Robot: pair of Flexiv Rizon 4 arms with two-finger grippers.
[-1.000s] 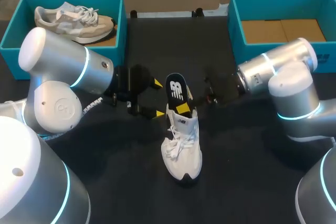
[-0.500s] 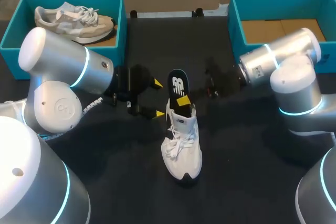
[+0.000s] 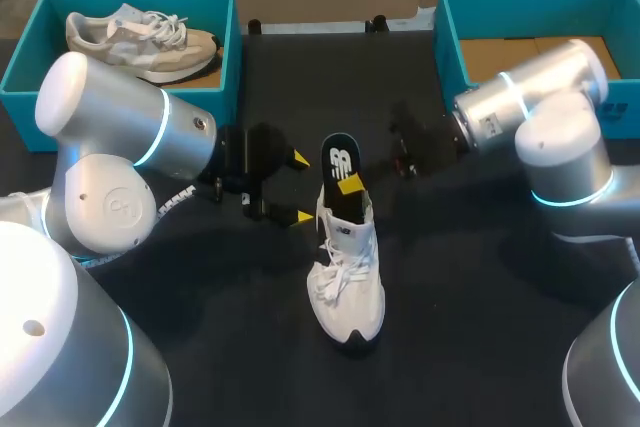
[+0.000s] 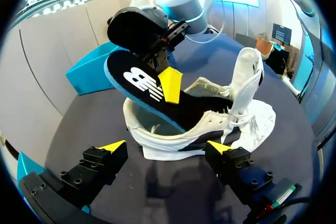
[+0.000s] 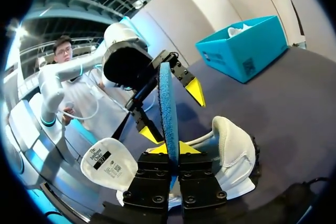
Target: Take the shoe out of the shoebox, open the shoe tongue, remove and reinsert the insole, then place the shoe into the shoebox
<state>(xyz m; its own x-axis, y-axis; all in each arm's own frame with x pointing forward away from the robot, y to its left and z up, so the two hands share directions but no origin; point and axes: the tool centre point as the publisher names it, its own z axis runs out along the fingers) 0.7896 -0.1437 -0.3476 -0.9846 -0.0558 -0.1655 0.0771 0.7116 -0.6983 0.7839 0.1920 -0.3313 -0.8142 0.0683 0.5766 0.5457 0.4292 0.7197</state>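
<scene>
A white shoe (image 3: 346, 282) stands on the black table, toe toward me, with its tongue (image 5: 107, 164) folded forward. A black insole (image 3: 338, 169) with a white logo sticks up out of its heel opening. My right gripper (image 3: 349, 187) is shut on the insole's edge (image 5: 168, 109), just above the shoe (image 5: 233, 153). Beside the heel, my left gripper (image 3: 301, 188) is open with nothing between its fingers. In the left wrist view the shoe (image 4: 220, 121) and insole (image 4: 139, 83) lie just ahead of the left gripper (image 4: 167, 148), and the right gripper (image 4: 169, 85) pinches the insole.
A teal shoebox (image 3: 28, 52) at the back left holds a beige and white shoe (image 3: 145, 42). A second teal shoebox (image 3: 452, 42) at the back right shows only its cardboard floor. Bare black table lies in front of the white shoe.
The right arm has swung slightly back and up, and the insole has shifted a little to the right, standing slightly higher in the shoe. The left arm has kept still.
</scene>
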